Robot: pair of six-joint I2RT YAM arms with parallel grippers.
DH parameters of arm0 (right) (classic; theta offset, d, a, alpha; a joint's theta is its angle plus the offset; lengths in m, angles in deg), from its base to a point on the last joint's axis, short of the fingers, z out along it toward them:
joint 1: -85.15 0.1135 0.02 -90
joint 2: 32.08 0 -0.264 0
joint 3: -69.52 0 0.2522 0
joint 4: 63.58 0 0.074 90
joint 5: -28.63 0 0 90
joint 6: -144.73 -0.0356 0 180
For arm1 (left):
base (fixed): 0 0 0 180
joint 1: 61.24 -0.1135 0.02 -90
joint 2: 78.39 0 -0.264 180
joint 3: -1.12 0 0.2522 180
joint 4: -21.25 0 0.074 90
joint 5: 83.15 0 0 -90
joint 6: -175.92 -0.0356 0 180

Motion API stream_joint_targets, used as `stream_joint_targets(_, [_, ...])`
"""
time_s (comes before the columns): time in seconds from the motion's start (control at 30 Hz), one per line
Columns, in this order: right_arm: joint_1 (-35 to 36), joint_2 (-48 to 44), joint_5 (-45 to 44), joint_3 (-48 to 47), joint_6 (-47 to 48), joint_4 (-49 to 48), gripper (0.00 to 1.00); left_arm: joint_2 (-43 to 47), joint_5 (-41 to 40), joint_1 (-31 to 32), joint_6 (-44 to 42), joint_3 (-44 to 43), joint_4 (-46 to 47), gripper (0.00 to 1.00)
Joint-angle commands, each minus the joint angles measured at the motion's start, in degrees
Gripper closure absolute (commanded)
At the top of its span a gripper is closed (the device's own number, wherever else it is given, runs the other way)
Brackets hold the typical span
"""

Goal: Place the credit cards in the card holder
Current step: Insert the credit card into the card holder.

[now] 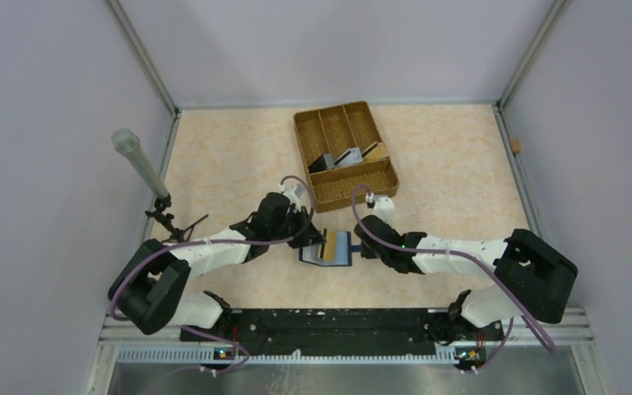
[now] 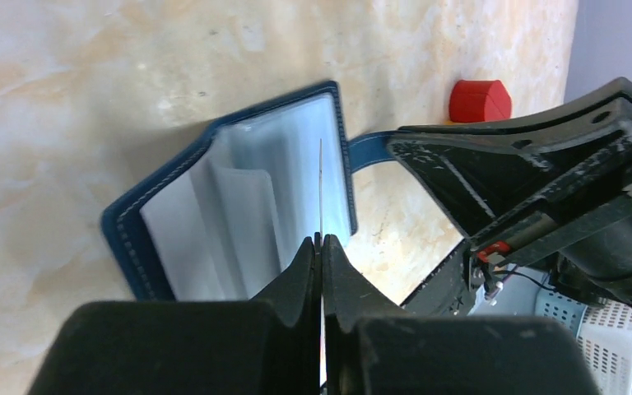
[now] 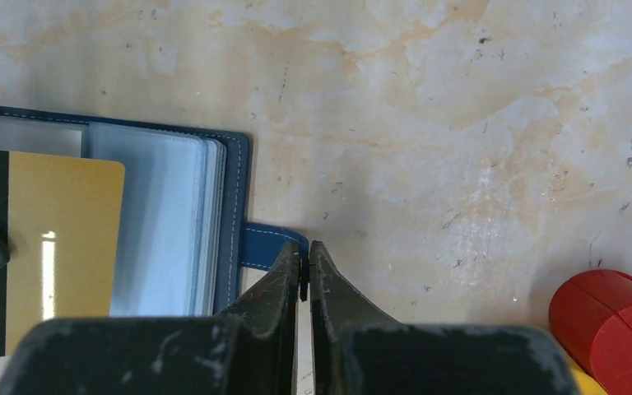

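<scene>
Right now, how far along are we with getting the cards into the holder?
Done: the card holder lies open on the table. In hand: the left gripper pinches a gold card over its clear sleeves while the right gripper is shut on the snap tab; no card looks seated yet. Left: seating this one, plus about three cards leaning in the woven tray.
</scene>
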State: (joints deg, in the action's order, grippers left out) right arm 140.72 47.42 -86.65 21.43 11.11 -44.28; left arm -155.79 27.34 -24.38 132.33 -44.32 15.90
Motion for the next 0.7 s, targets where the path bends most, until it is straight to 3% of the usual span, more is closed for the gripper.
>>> stream_joint_targets(0.0, [-0.98, -1.63, 0.69, 0.78, 0.29, -1.29, 1.0, 1.49, 0.56, -2.08, 1.56, 3.11, 4.57, 1.0])
stream_joint_targets(0.67, [-1.52, -1.28, 0.58, 0.75, -0.04, -0.46, 1.0, 3.0, 5.8, -7.95, 1.19, 9.53, 7.19, 1.0])
